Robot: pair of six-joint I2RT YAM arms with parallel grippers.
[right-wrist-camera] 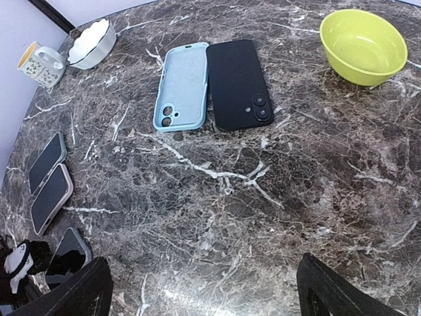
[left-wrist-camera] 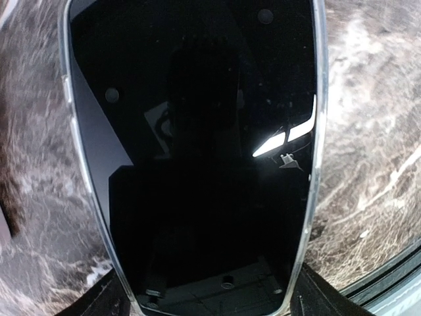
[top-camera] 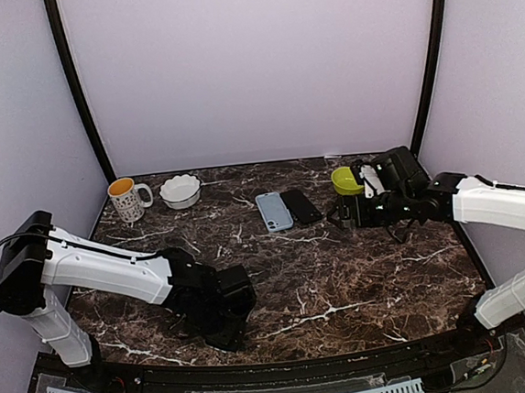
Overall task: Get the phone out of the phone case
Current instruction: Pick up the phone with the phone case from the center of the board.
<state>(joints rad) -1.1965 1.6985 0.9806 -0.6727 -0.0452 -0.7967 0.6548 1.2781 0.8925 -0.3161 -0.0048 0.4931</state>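
Note:
A phone with a glossy black screen in a thin clear, silver-edged case (left-wrist-camera: pixel 197 131) fills the left wrist view. My left gripper (left-wrist-camera: pixel 210 299) has its dark fingers (left-wrist-camera: pixel 108 299) against the two long edges of the phone's near end, low over the table's front left (top-camera: pixel 222 312). The same phone shows in the right wrist view (right-wrist-camera: pixel 66 253). My right gripper (right-wrist-camera: pixel 204 289) is open and empty, hovering over bare marble at the right (top-camera: pixel 342 215).
An empty light blue phone case (right-wrist-camera: pixel 181 85) and a face-down black phone (right-wrist-camera: pixel 238 82) lie side by side at the table's centre back. Two more phones (right-wrist-camera: pixel 47 178) lie at the left. A green bowl (top-camera: pixel 347 180), a white bowl (top-camera: pixel 180 191) and a mug (top-camera: pixel 127 199) stand at the back.

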